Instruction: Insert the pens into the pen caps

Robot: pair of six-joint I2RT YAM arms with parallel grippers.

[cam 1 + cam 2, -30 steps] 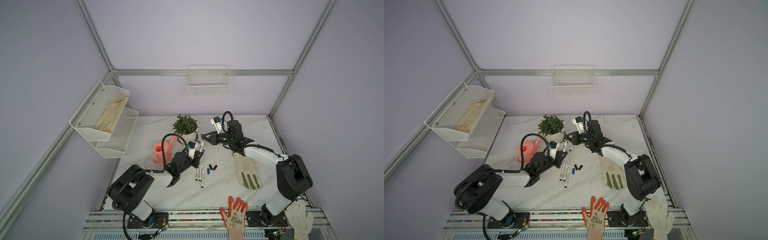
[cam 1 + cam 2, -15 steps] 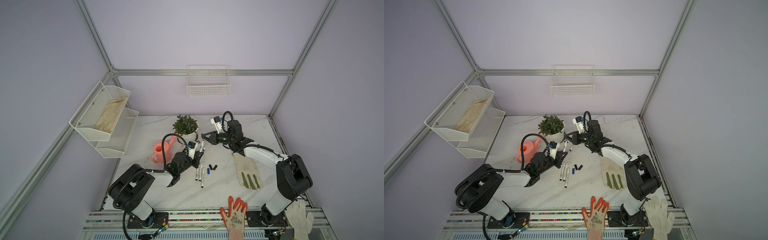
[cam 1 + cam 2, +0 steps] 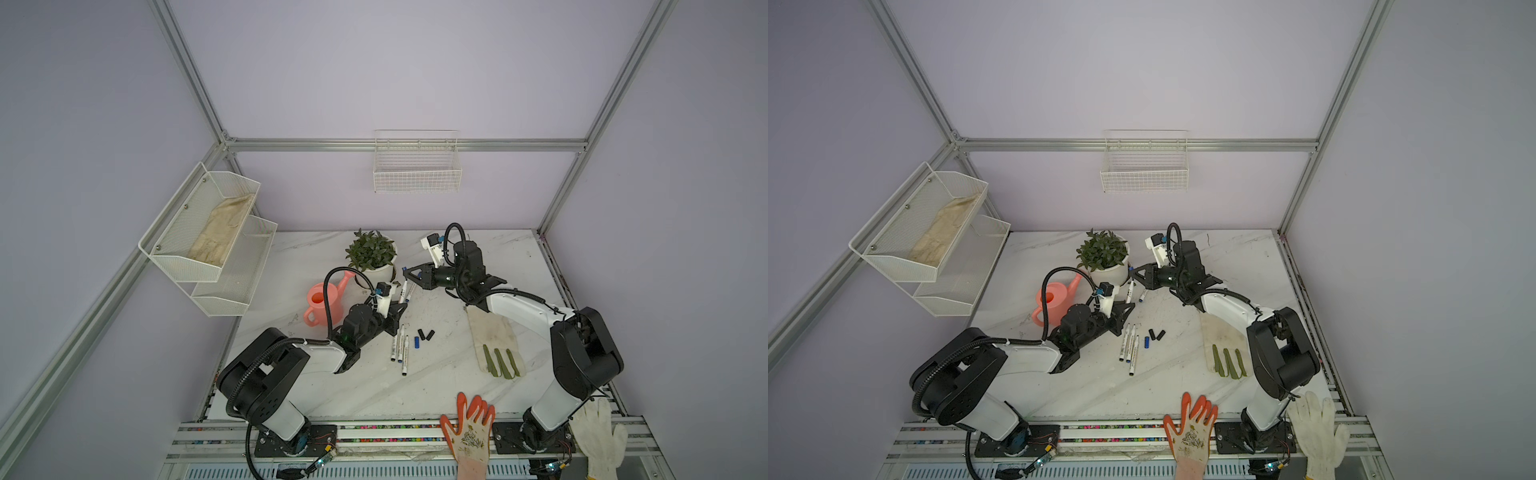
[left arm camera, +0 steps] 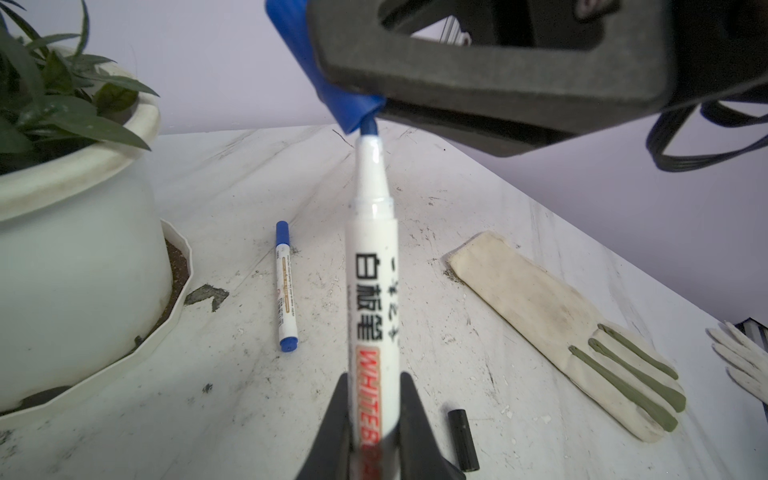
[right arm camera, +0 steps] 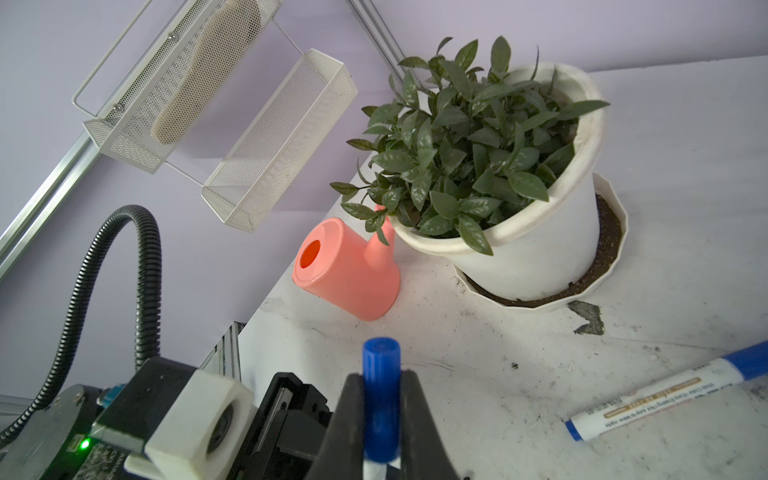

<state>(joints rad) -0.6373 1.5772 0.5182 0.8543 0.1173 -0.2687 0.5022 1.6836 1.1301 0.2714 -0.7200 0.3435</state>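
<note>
My left gripper [image 4: 372, 386] is shut on a white pen [image 4: 372, 266] that points up at a blue pen cap [image 4: 332, 83]. My right gripper [image 5: 381, 382] is shut on that cap [image 5: 381, 395]. The pen's blue tip sits just inside the cap's mouth. In both top views the two grippers [image 3: 401, 306] [image 3: 405, 272] meet in front of the plant. A capped pen [image 4: 286, 286] lies on the table beside them. Three more pens [image 3: 400, 347] lie nearer the front, with a blue cap [image 3: 417, 341] and two black caps [image 3: 426, 334] next to them.
A white pot with a plant [image 3: 372, 255] and a pink watering can [image 3: 324, 301] stand close behind my left gripper. A cream glove [image 3: 494, 340] lies at the right. An orange glove [image 3: 471, 428] and a white glove [image 3: 598, 436] rest on the front rail.
</note>
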